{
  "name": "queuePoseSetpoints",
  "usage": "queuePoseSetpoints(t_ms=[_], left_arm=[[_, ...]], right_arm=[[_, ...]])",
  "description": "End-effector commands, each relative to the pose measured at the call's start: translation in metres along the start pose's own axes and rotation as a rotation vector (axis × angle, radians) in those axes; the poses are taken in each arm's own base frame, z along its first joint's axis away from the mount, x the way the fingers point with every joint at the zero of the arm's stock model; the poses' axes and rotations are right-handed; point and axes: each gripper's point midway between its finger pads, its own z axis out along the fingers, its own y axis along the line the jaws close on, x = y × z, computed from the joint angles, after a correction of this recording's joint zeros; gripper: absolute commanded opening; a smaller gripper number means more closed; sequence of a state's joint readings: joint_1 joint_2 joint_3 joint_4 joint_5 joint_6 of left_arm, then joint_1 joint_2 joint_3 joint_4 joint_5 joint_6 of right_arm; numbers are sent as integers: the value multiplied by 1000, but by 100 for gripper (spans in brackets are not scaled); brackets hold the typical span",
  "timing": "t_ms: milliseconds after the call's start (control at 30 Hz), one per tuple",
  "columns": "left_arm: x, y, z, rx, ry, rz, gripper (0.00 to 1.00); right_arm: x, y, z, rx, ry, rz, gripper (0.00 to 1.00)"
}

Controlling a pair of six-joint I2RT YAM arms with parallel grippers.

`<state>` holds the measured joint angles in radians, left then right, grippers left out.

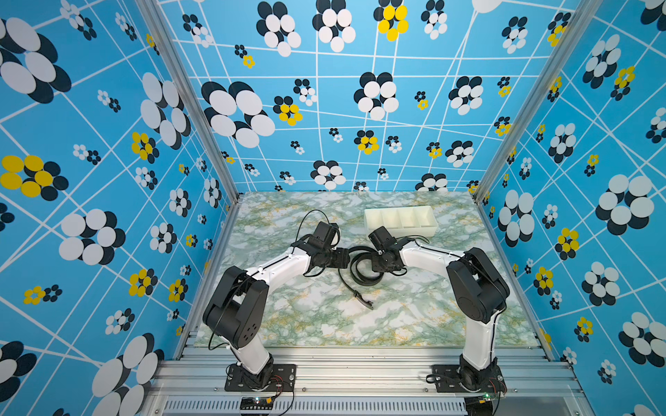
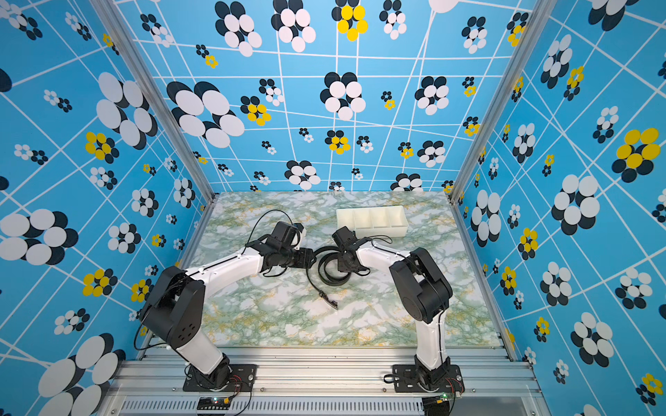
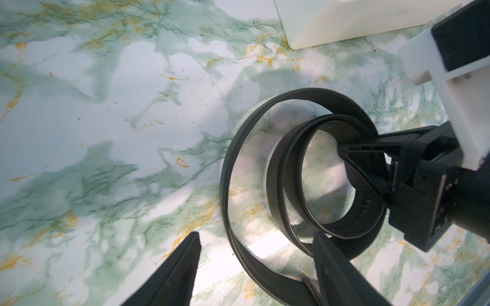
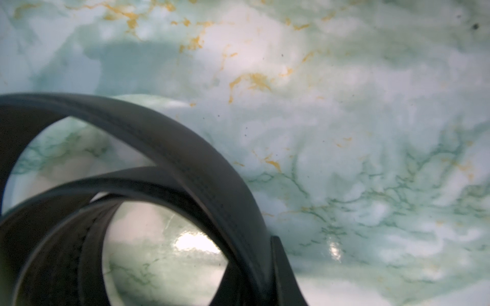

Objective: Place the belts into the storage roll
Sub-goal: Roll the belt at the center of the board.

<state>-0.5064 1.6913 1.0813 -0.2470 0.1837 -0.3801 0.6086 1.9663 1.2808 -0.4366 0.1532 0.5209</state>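
Note:
The black belt [image 1: 364, 279] [image 2: 333, 279] lies loosely coiled mid-table, its buckle [image 1: 364, 300] trailing toward the front. My right gripper [image 3: 344, 155] [image 1: 374, 261] is shut on the coil's inner turns [image 3: 278, 164]. In the right wrist view the belt [image 4: 198, 172] fills the foreground, with one of my fingers [image 4: 283, 270] pressed against it. My left gripper [image 3: 257, 254] [image 1: 346, 257] stands open at the coil's left side. Its fingers [image 3: 185, 267] are spread wide, and the outer strap runs between them untouched. The cream storage roll [image 1: 400, 227] [image 2: 382, 232] [image 3: 344, 23] sits behind the right arm and looks empty.
The marble-patterned table [image 1: 324, 324] is walled by blue flowered panels on three sides. Thin black robot cables [image 1: 310, 216] arc above the left wrist. Both arm bases are bolted on the aluminium rail [image 1: 360, 374] at the front.

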Motion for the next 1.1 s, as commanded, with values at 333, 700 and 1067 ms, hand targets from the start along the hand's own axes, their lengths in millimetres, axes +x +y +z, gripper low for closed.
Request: queuePoseSetpoints(t_ms=[333,700,1067], left_arm=[[-2,5,21,114,-53,-74,73],[12,12,29,37,7,-94,77],[19,-5,42,-49,68,-28,79]], right_arm=[[55,13,30,-35,175,-104,0],[55,16,30,-51,176,-95,0],[54,24,31,-55,183,-103,0]])
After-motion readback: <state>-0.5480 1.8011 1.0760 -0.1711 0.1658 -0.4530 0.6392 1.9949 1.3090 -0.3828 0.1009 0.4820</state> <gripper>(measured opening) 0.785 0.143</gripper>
